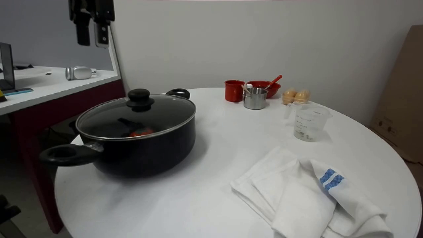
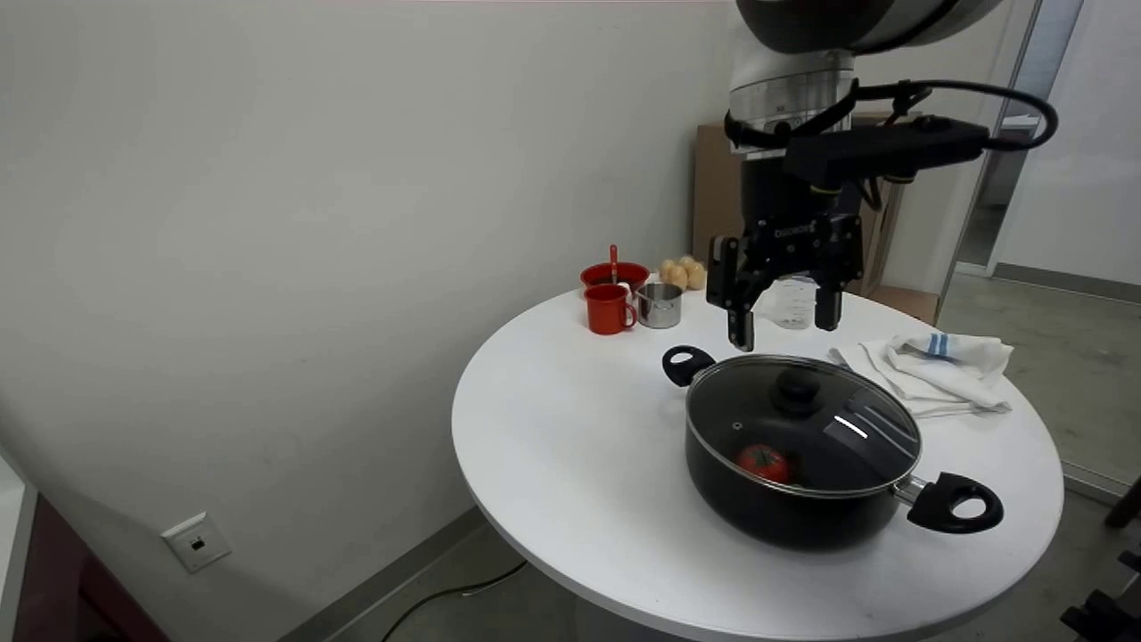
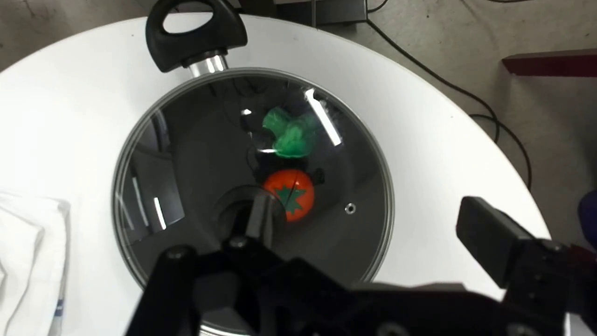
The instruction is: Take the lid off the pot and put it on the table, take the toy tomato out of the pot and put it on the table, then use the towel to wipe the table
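The lid (image 1: 142, 116) bars entry to the pot (image 1: 145, 158), but bare table (image 1: 211, 178) lies between pot and towel (image 1: 297, 195).

Red cup (image 1: 233, 92) and red bowl (image 1: 273, 92) in my view

A red-handled utensil (image 1: 273, 82) leans in the bowl; a metal cup (image 1: 255, 101) stands just beside the pair. I see eggs (image 1: 289, 96) near a clear measuring jug (image 1: 310, 123), a cardboard box (image 1: 400, 96), and silver headphones (image 1: 82, 73) on a red-fronted bench (image 1: 66, 101).

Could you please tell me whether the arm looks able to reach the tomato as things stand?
Probably not: the lid sits on the pot, shutting the tomato in, though the end effector is open and empty.
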Robot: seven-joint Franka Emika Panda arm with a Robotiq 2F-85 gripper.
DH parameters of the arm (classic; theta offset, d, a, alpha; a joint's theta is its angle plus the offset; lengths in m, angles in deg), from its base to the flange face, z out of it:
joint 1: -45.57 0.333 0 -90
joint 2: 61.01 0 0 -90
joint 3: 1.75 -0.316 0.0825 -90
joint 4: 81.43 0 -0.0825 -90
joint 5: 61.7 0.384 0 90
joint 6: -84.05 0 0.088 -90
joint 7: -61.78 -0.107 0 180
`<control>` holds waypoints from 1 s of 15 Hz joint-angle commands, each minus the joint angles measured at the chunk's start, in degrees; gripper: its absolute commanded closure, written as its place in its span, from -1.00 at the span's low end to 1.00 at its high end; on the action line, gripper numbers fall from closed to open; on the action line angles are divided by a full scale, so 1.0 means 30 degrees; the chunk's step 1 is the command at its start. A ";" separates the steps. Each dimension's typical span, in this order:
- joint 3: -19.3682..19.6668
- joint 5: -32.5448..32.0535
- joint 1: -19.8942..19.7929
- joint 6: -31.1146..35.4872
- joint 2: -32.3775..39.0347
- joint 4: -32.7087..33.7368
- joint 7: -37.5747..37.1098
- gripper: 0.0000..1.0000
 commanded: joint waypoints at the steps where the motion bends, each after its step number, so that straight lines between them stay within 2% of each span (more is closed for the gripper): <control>1: 0.0469 0.0159 -0.0112 0.1085 0.0892 0.0346 -0.0076 -1.00; 11: 0.1572 -0.1204 -0.0516 0.1954 0.2210 0.0225 -0.0757 -1.00; 15: 0.1859 -0.3012 -0.0321 0.2767 0.2991 0.0152 -0.1974 -1.00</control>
